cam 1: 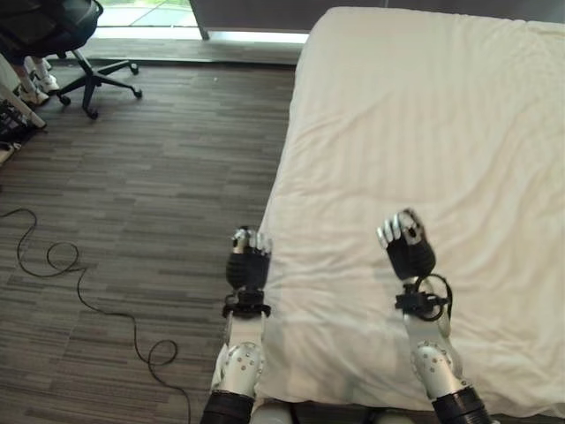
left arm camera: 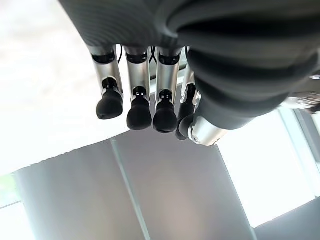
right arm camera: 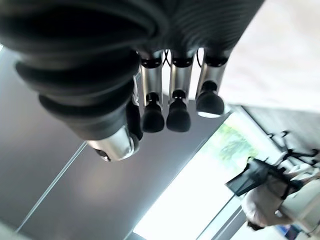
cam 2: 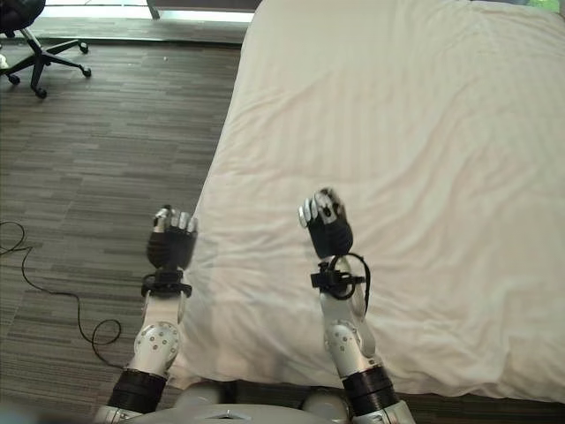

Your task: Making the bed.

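From the head, one bed (cam 1: 424, 132) under one pale sheet (cam 1: 371, 291) fills the right side, with one office chair (cam 1: 62, 35) on the floor far left. The left hand (cam 1: 248, 265) hovers at the bed's near-left edge and the right hand (cam 1: 408, 246) over the sheet. In each wrist view the fingers (left arm camera: 139, 107) and their counterparts (right arm camera: 173, 107) hang relaxed, holding nothing.

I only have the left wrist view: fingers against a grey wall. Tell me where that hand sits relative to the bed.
Observer: The left hand is at the left edge of the bed, close to the near corner, fingers relaxed and holding nothing.
Operator: Now give me the other hand.
Observer: The right hand is over the white sheet, further in from that edge, also empty.
Operator: Report anything standing on the floor.
Observer: An office chair stands far off to the left, well away from the bed.
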`<state>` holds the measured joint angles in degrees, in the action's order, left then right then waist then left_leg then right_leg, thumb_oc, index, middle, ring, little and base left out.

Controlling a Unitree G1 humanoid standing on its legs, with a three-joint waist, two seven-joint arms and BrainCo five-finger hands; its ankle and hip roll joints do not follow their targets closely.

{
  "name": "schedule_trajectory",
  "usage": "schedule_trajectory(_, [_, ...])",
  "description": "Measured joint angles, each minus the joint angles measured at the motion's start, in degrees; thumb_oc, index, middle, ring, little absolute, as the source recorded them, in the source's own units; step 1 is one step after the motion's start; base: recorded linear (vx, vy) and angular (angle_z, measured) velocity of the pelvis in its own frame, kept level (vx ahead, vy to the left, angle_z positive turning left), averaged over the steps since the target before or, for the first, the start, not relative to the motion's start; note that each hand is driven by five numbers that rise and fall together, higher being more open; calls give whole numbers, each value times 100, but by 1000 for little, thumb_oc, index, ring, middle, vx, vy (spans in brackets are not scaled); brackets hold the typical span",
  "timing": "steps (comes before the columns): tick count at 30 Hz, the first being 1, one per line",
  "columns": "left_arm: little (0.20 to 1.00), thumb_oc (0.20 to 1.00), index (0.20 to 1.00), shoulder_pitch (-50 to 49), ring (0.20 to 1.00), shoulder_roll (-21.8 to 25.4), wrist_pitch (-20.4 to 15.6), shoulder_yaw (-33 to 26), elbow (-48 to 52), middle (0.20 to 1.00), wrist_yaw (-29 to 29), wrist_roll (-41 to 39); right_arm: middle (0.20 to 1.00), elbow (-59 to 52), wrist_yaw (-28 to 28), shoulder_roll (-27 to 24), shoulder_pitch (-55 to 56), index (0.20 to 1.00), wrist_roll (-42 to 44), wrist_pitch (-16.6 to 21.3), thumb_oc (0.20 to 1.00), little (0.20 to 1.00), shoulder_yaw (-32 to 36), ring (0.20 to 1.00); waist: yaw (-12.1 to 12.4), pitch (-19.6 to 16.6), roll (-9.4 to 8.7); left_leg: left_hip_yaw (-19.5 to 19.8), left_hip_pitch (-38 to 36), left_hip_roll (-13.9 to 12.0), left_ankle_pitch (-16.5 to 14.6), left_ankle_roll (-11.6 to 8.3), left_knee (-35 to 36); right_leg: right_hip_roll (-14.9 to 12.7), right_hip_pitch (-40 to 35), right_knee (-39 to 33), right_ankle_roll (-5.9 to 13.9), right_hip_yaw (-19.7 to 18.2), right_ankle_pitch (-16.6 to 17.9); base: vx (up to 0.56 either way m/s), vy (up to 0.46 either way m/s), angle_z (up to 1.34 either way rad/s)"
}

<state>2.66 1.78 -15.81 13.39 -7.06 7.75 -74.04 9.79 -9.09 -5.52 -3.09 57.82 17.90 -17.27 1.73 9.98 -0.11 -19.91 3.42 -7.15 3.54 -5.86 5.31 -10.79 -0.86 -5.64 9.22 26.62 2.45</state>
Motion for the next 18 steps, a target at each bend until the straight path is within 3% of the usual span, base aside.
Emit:
schedule_trajectory(3, [200, 200, 200, 541, 200, -113, -29, 450, -785, 200, -24, -4, 200, 1202, 11, 5, -333, 200, 321, 33, 200, 200, -235, 200, 9, 83, 91, 31, 294, -28, 59, 74, -58, 2, 280, 116, -10, 21, 7, -151, -29, 7])
schedule_trajectory(4, [200, 200, 200, 1078, 200, -337, -30, 486, -1680, 200, -113, -24, 200, 2227, 43, 94, -751, 200, 427, 31, 200, 200, -291, 200, 7, 258, 114, 47, 471, -54, 76, 97, -160, -13, 459, 231, -12, 17, 8, -97, -47, 2])
schedule_trajectory(5, [200, 200, 200, 1262, 200, -440, -32, 424, -2007, 200, -145, -129, 200, 2413, -25, 156, -889, 200, 515, 115, 200, 200, -266, 200, -16, 376, 106, 50, 505, -58, 90, 115, -164, -11, 499, 242, -23, 15, 16, -47, -53, -1])
schedule_trajectory(10, [200, 200, 200, 1571, 200, -661, -27, 202, -3010, 200, -46, -236, 200, 3036, -228, 537, -1194, 200, 836, 162, 200, 200, 169, 200, -29, 514, -7, 55, 506, -72, 92, 119, -174, -24, 532, 308, 5, 1, -28, -24, -24, 0])
schedule_trajectory(14, [200, 200, 200, 1993, 200, -671, 27, 67, -3673, 200, 63, -231, 200, 3310, -269, 501, -1455, 200, 875, 140, 200, 200, 197, 200, -13, 567, -27, 45, 540, -105, 83, 109, -189, -48, 594, 387, 46, -28, -87, -10, -6, -2])
schedule_trajectory(18, [200, 200, 200, 1948, 200, -658, 210, -172, -3679, 200, 273, -100, 200, 3334, -394, 390, -1532, 200, 853, -21, 200, 200, 173, 200, 5, 573, -22, 25, 578, -164, 36, 48, -187, -36, 671, 418, 45, -86, -88, 15, -25, -7])
